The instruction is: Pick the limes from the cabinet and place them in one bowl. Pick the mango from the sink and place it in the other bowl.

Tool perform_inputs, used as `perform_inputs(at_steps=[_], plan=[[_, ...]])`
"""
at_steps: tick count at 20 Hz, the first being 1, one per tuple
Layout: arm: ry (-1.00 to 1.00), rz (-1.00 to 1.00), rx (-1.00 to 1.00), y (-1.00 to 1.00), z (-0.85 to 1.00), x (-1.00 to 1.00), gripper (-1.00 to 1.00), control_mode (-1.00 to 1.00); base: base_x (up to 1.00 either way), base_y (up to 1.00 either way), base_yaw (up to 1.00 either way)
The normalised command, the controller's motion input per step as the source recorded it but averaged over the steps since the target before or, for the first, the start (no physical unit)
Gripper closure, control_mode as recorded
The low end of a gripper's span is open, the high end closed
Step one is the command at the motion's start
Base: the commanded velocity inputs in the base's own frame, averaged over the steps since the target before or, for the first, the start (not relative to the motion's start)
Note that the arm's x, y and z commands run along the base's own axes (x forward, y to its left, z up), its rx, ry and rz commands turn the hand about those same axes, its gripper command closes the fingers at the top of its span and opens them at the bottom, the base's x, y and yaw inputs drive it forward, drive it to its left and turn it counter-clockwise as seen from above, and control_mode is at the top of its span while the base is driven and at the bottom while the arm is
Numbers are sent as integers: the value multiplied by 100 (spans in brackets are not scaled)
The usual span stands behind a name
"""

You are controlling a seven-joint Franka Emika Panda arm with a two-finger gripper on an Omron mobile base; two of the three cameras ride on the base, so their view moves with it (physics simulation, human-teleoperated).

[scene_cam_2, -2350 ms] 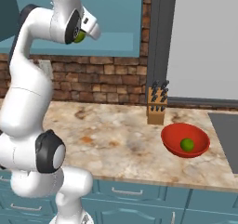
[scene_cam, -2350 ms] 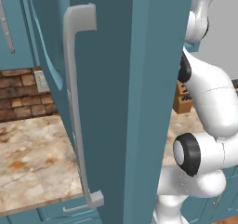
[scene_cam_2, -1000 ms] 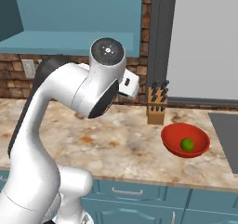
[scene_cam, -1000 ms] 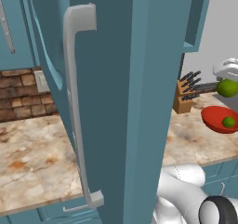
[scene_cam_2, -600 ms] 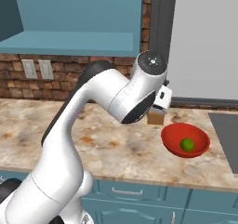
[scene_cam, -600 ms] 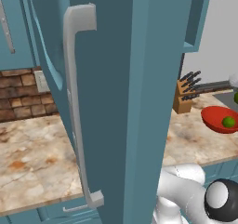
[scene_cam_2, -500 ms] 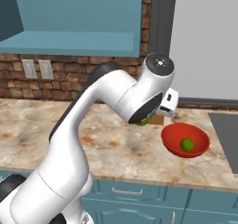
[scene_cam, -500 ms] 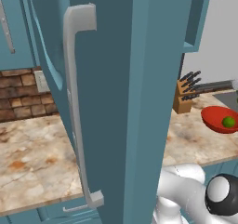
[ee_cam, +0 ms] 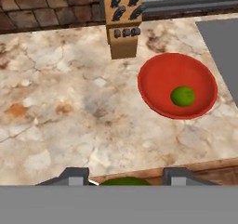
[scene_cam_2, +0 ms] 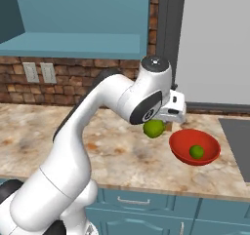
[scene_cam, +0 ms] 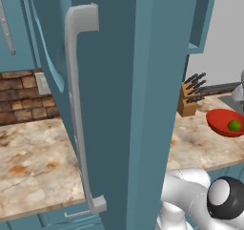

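Pincer (ee_cam: pixel 125 179): gripping one round lime (scene_cam_2: pixel 154 128), no long axis to note, hanging over the marble bench (scene_cam_2: pixel 73 131) just left of the red bowl (scene_cam_2: pixel 181 151). Second lime (ee_cam: pixel 183 96): sitting inside that bowl, right of centre. Knife block (ee_cam: pixel 122 21): standing upright behind the bowl. Cabinet door (scene_cam: pixel 114 105): hanging open, its bar handle (scene_cam: pixel 76 105) running vertically.

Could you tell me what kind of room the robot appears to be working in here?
It looks like a rendered home kitchen. A marbled stone counter runs along a brick backsplash, a wooden knife block stands on it beside a red bowl holding a lime, and teal cabinets hang above.
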Motion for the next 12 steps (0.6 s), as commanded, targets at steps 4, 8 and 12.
perform_inputs(at_steps=[4, 8, 12], plan=[[1, 7, 0, -50, -37, 54, 100, -100, 0, 0, 0], [6, 7, 0, -62, -52, 84, 100, -100, 0, 0, 0], [10, 9, -3, -50, -59, 93, 100, -100, 0, 0, 0]])
